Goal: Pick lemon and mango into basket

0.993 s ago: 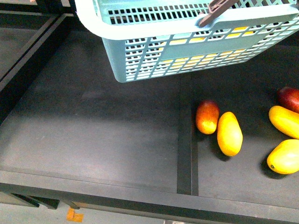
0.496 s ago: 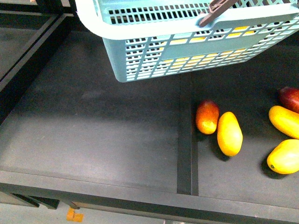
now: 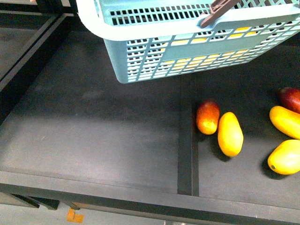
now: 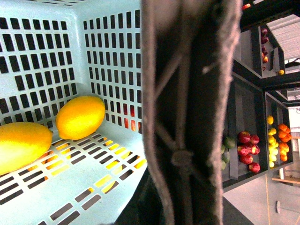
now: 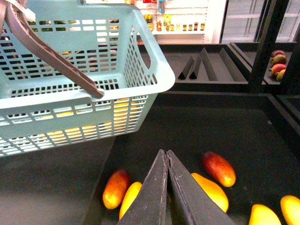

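Observation:
The aqua basket hangs tilted in the air over the back of the dark shelf. My left gripper is shut on its brown handle, which fills the left wrist view and hides the fingers. Inside the basket the bright yellow lemon lies on the slotted floor by a wall. The longer yellow-orange mango lies beside it, cut off by the frame edge. My right gripper is shut and empty, hovering over loose fruit on the shelf, to the right of the basket.
Loose fruit lies on the right of the shelf: a red-and-orange mango, a yellow one, and more at the right edge. A dark divider strip runs front to back. Farther shelves hold red fruit.

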Motion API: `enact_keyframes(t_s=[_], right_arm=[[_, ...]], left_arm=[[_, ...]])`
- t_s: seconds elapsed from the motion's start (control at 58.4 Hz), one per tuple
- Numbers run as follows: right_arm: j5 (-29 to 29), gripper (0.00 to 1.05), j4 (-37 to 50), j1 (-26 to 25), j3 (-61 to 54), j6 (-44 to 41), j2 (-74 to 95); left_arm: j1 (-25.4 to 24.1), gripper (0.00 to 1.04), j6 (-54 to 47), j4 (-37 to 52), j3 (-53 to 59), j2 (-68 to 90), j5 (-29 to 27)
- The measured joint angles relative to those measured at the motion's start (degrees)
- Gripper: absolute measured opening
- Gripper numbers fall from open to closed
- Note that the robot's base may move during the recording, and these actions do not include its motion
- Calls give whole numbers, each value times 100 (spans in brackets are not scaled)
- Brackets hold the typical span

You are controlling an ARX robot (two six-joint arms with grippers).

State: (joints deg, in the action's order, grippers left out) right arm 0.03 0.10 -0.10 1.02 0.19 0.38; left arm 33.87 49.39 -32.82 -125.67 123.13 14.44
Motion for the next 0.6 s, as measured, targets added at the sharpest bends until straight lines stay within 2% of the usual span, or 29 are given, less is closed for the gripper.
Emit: enact_keyframes(t_s=[0.068, 0.12, 0.377, 0.479, 0.496, 0.548, 0.599], right_arm=[[0, 2, 0, 0, 0, -2, 0], [-2, 9, 0, 0, 0, -2, 0], [0, 53, 0, 0, 0, -2, -4], [0, 75, 0, 0, 0, -2, -4], [0, 81, -2, 0, 0, -2, -4], [-17, 93, -2, 0, 0, -2, -7], [-17, 98, -2, 0, 0, 0, -4]], left_arm=[[0, 5, 2, 0, 0, 0, 9], [0, 5, 0, 0, 0, 0, 7], [0, 5, 0, 0, 0, 0, 0], [0, 5, 0, -4, 0, 0, -9], [20, 5, 17, -170, -118, 68, -254], [153, 5, 240, -1587, -1213, 533, -1751], [214, 5, 396, -2151, -1384, 621, -2542]])
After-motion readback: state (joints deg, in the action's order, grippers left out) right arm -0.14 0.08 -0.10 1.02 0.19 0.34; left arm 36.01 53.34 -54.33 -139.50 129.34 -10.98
